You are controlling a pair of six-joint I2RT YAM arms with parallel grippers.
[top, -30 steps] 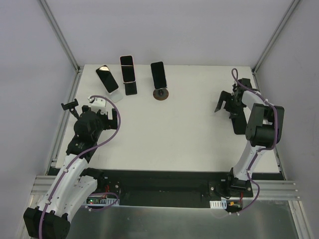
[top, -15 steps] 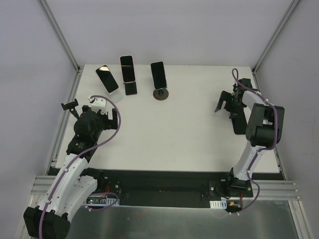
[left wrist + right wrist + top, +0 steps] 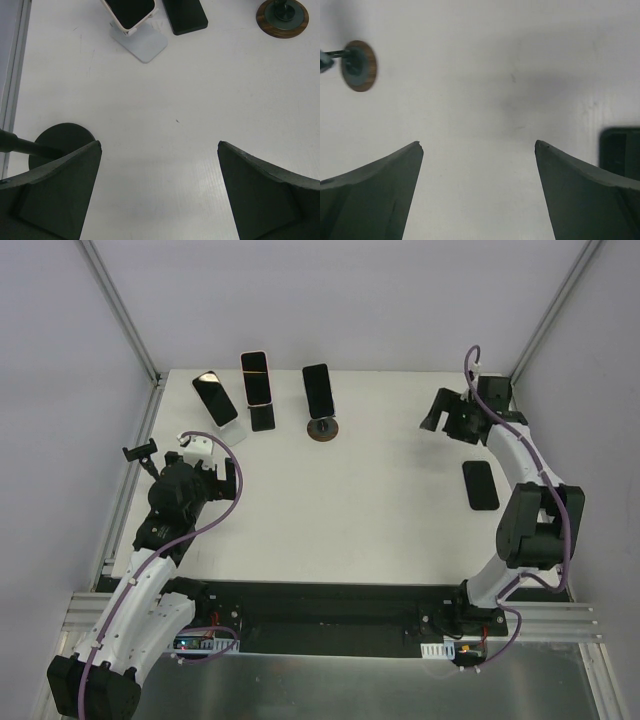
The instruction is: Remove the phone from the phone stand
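Top view: three phones propped up along the far left of the table (image 3: 380,525): left phone (image 3: 214,397), middle phone (image 3: 256,378) on black stand (image 3: 263,418), third phone (image 3: 317,388) on wood-base stand (image 3: 322,430). Flat phone (image 3: 480,485) lies face up on the table near the right edge, off any stand, well apart from the others. Empty stand (image 3: 140,450) sits at the left edge, just beside the left arm (image 3: 165,510). Right gripper (image 3: 448,422) is over the far right part of the table, beyond the flat phone and not touching it, jaws apart

Left wrist view: left gripper (image 3: 159,146) wide apart, nothing between the fingers (image 3: 65,195), only bare table. Ahead: lower end of the left phone in a cream case, on the white stand (image 3: 142,46), then the black stand's base, then the wood base at top right. The empty stand's dark round foot is just beside the left finger, thin rod running off to the left

Right wrist view: jaws spread, nothing held. Wood base at upper left, blurred. A dark edge of the flat phone shows at the right border, outside the right finger
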